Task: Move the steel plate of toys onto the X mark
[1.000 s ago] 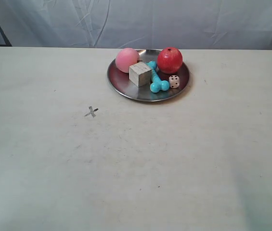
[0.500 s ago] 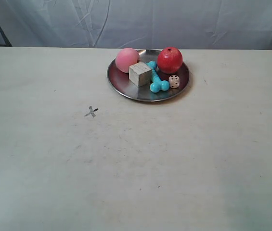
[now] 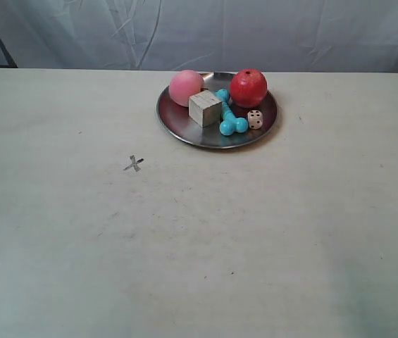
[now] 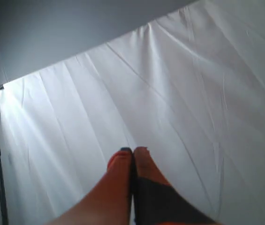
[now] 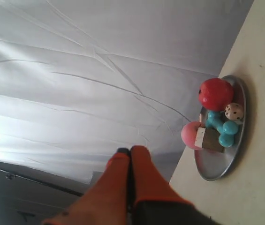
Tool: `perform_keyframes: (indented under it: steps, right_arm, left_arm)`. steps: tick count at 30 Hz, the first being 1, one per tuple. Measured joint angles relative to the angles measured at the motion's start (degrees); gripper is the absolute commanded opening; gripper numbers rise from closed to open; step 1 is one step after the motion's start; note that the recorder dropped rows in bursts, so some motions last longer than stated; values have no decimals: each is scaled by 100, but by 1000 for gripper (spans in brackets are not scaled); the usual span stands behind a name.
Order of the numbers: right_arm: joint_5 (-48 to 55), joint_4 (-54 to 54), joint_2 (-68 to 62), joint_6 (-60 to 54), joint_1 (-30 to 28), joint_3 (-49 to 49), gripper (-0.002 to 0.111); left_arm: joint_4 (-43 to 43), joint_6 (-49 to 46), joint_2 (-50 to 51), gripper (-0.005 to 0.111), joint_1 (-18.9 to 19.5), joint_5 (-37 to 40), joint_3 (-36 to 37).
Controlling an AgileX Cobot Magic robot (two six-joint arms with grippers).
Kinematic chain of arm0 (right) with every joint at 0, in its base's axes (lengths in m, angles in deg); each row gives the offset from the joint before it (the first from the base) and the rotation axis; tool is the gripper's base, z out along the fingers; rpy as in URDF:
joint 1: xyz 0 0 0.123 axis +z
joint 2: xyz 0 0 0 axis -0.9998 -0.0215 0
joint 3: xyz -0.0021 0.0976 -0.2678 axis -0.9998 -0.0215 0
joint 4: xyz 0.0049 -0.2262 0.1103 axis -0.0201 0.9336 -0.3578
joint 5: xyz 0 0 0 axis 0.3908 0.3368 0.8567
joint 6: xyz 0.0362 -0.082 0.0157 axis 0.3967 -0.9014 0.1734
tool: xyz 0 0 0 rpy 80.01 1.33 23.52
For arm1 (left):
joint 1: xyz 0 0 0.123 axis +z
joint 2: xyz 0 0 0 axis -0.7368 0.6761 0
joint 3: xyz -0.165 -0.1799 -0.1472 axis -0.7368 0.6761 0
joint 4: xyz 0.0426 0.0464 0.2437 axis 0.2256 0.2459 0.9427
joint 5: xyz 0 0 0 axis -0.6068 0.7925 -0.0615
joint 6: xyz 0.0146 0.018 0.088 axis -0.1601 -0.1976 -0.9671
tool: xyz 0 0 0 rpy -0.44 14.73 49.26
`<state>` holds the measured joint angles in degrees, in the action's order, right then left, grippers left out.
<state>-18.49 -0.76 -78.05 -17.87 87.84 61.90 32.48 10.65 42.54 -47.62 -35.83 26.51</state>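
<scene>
Well beyond the closed right tool [image 5: 130, 151], the steel plate [image 5: 215, 169].

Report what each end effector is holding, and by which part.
Nothing is held. The left end effector and the right end effector are both shut on nothing; the steel plate rests on the table, ungripped.

The steel plate [image 3: 177, 124], in the upper centre of the exterior view, is polished grey metal with a mirror-like sheen. The red ball [image 3: 248, 87] looks glossy, the pink ball [image 3: 185, 87] softer and matt. The cube [image 3: 205, 108] is pale bare wood with faint grain. The turquoise bone [image 3: 234, 126] looks like smooth shiny plastic, as does the white die [image 3: 255, 119]. The surface [image 3: 255, 232] is matt, off-white, faintly scuffed. Behind hangs creased pale cloth [image 3: 269, 32]
</scene>
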Motion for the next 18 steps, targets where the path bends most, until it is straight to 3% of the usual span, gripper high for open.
perform_keyframes:
  steps: [3, 8, 12, 18]
  right_arm:
    - [77, -26, 0, -36, 0, 0, 0]
    - [105, 240, 0, -722, 0, 144, 0]
    - [94, 815, -56, -1183, 0, 681, 0]
    - [206, 1970, -1344, -1364, 0, 1745, 0]
  left_arm:
    - [-693, 667, 15, 0, 0, 62, -53]
    - [-1893, 712, 596, 0, 0, 1866, -839]
    - [-2187, 615, 1786, 0, 0, 1819, -1635]
    - [-2048, 595, 4515, 0, 0, 1661, -3720]
